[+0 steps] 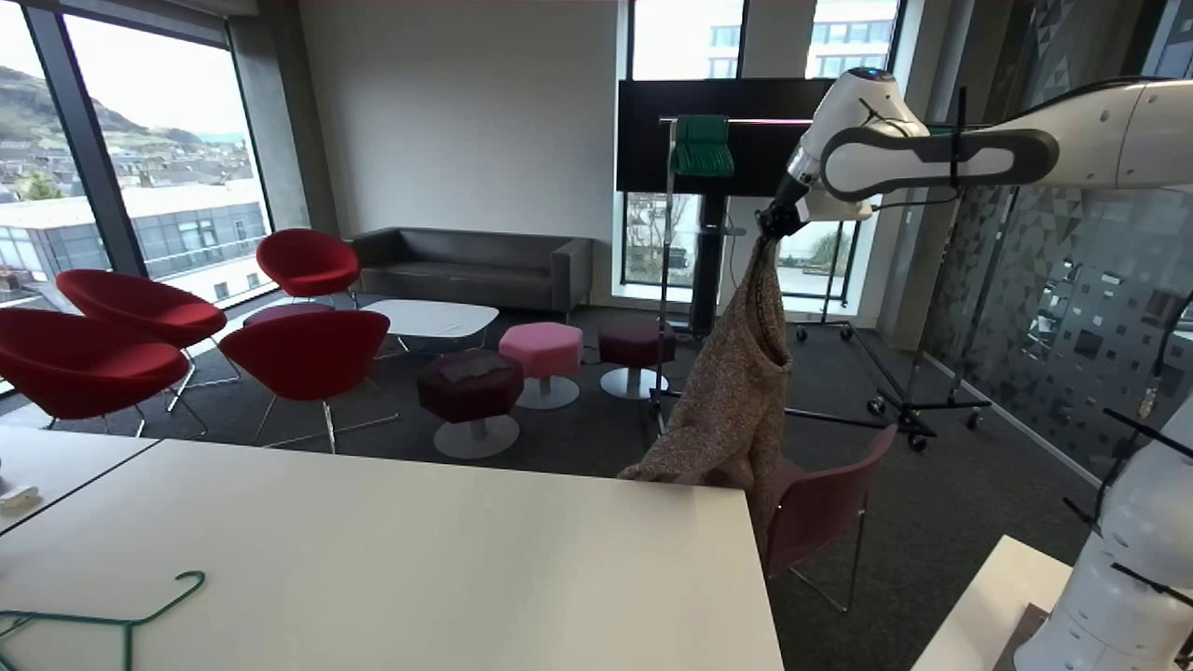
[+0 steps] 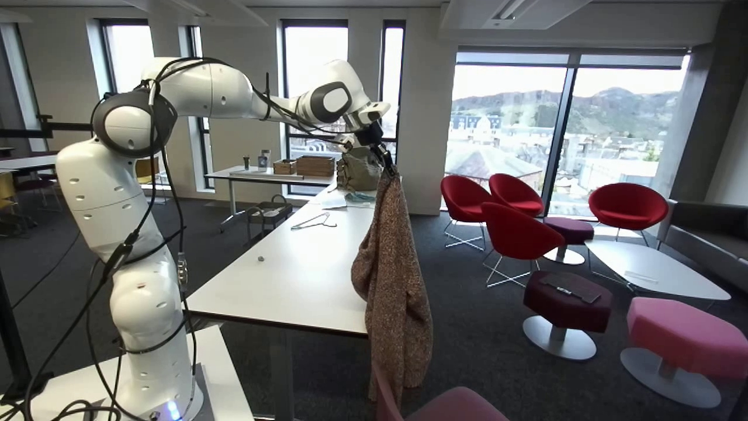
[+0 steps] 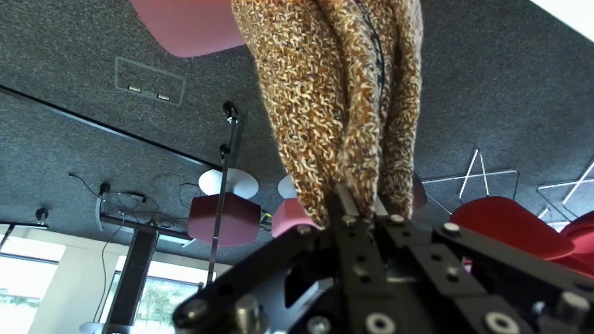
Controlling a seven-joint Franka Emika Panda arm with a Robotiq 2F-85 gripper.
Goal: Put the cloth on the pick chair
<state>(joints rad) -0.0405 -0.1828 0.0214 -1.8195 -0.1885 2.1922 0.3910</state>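
Gripper [image 3: 364, 200] pinched tight on the top of the cloth [image 2: 398, 275], which hangs in folds beside the edge of the table [image 1: 391, 550], near the corner by the pink chair [image 1: 826, 511]. Whether its lower end touches the chair is unclear. Carrying seems to be the step in hand; the next move probably calls for centring the cloth over the chair, then lowering and releasing it.

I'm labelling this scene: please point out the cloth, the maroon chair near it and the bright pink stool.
Cloth [image 2: 397, 280]: in an exterior view, middle of its hanging length.
Maroon chair [image 1: 824, 513]: in an exterior view, its backrest.
Bright pink stool [image 1: 541, 351]: in an exterior view, its seat.
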